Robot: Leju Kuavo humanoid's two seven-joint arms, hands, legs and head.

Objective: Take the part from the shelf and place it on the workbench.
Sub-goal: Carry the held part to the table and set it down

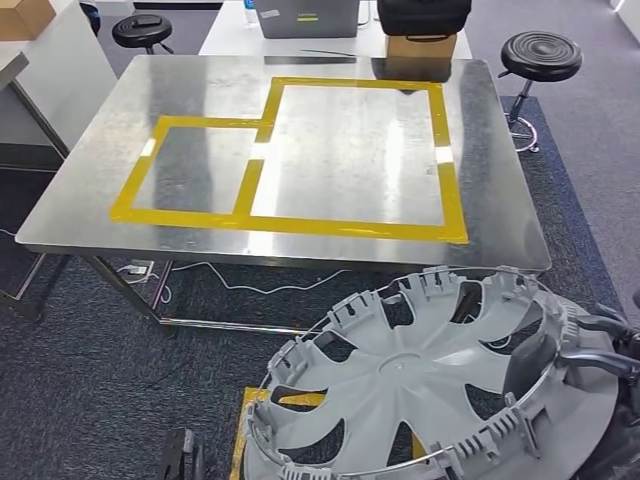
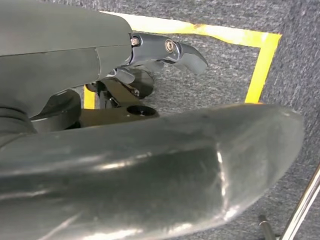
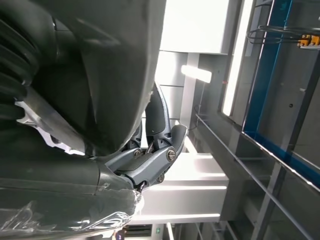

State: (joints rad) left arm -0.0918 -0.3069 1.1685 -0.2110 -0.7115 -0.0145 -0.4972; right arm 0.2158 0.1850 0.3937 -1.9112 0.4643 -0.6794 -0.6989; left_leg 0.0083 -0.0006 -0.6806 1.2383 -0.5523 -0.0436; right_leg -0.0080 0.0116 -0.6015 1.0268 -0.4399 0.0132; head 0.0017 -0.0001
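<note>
Right hand (image 1: 604,345) grips the hubcap (image 1: 423,385) at its rim, short of the bench (image 1: 90,190) — carrying step, I'd say; next, lift it over the edge into the yellow outline (image 1: 355,225).

Left hand (image 2: 166,52) hangs over carpet, fingers apart, holding nothing.

Right wrist view: fingers (image 3: 151,162) clamp the rim — ceiling lights show far beyond.

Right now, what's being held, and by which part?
The grey hubcap, inner side up. The right hand grips its rim at the right edge, fingers hooked over into the spoke openings. The left hand holds nothing, by the left wrist view.
</note>
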